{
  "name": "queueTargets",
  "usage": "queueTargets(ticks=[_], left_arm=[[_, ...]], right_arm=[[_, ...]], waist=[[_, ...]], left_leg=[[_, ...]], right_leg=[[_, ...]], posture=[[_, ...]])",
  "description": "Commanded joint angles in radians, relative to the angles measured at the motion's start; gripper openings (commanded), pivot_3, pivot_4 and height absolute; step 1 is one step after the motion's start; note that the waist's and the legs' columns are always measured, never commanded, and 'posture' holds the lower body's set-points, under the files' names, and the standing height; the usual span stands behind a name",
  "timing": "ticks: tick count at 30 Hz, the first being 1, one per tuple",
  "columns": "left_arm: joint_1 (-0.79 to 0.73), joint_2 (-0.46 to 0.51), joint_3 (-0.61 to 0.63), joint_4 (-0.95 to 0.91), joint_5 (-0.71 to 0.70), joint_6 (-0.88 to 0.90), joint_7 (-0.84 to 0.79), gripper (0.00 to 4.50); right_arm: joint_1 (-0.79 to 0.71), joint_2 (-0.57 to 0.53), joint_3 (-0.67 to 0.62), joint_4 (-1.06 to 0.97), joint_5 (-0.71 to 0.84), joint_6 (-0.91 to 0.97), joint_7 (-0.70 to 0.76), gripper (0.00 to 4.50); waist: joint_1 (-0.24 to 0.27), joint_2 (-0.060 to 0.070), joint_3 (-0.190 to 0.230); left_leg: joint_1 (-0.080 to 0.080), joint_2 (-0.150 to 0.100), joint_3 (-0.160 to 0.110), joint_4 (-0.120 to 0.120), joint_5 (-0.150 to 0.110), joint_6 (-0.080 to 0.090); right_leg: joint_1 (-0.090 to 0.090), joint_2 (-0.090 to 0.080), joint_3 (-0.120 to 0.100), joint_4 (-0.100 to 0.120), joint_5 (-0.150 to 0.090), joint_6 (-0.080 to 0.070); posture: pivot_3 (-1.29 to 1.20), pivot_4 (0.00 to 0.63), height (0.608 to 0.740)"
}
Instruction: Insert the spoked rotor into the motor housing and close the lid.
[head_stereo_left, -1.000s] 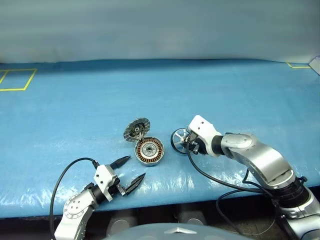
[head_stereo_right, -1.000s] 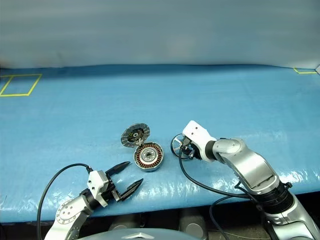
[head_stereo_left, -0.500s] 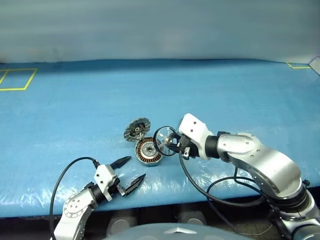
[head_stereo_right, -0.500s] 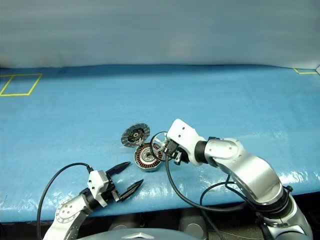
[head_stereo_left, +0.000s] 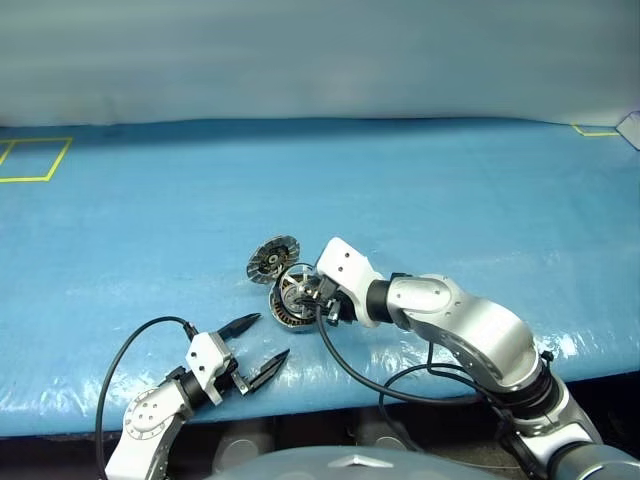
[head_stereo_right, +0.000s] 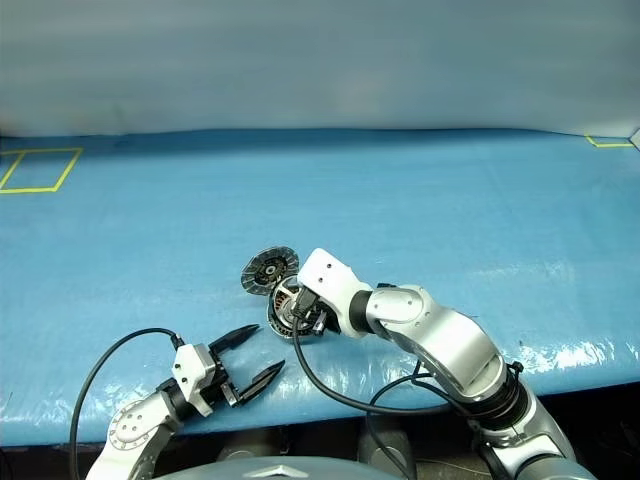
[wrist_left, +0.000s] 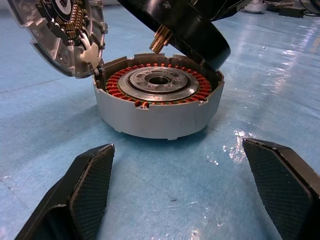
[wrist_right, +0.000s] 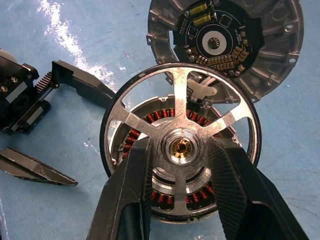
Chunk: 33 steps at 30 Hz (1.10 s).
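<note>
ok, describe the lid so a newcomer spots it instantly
On the blue table, near its front edge at centre, sits the round housing with copper windings. The lid is the disc tilted up from the housing's far-left rim, circuit board showing; the rotor has open spokes.

Blue-covered table — pale wall

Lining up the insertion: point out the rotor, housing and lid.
rotor (wrist_right: 181, 148): right wrist view, central hub.
housing (wrist_left: 159, 121): left wrist view, grey outer wall.
lid (wrist_right: 280, 35): right wrist view, inner rim.
</note>
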Motion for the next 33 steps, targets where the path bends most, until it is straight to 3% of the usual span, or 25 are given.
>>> queueTargets(ticks=[1,8,19,26,31,33], left_arm=[[0.008,0.004,0.022,0.022,0.032,-0.053,0.02,4.5],[-0.015,-0.011,0.023,0.052,0.064,-0.128,0.065,4.5],[-0.026,-0.01,0.006,0.009,0.067,-0.096,0.086,4.5],[-0.021,-0.005,0.003,-0.015,0.064,-0.073,0.089,4.5],[-0.021,-0.002,0.003,-0.028,0.06,-0.058,0.087,4.5],[-0.022,0.0,0.003,-0.031,0.054,-0.052,0.083,4.5]], right_arm=[[-0.013,-0.005,-0.006,-0.014,-0.002,-0.022,0.007,1.33],[-0.015,-0.026,-0.003,-0.027,0.015,0.009,0.02,1.33],[0.004,-0.027,0.044,0.014,0.002,-0.001,0.019,1.33],[-0.025,0.004,-0.019,-0.019,0.013,0.02,-0.008,3.55],[-0.029,0.042,-0.1,-0.064,0.047,0.071,-0.031,3.55],[-0.01,0.072,-0.127,-0.069,0.058,0.085,-0.051,3.15]], waist=[[0.0,0.0,0.0],[0.001,0.0,0.0],[0.002,0.0,0.0],[0.001,0.0,0.0],[0.001,0.0,0.0],[0.001,0.0,0.0]], left_leg=[[0.0,0.0,0.0,0.0,0.0,0.0],[0.0,0.0,0.0,0.0,0.0,0.0],[0.0,0.0,0.0,0.0,0.0,0.0],[0.0,0.0,0.0,0.0,0.0,0.0],[0.0,0.0,0.0,0.0,0.0,0.0],[0.0,0.0,0.0,0.0,0.0,0.0]], right_leg=[[0.0,0.0,0.0,0.0,0.0,0.0],[0.0,0.0,0.0,0.0,0.0,0.0],[0.0,0.0,0.0,0.0,0.0,0.0],[0.0,0.0,0.0,0.0,0.0,0.0],[0.0,0.0,0.0,0.0,0.0,0.0],[0.0,0.0,0.0,0.0,0.0,0.0]], posture=[[0.0,0.15,0.74],[0.0,0.15,0.74],[0.0,0.15,0.74],[0.0,0.15,0.74],[0.0,0.15,0.74],[0.0,0.15,0.74]])
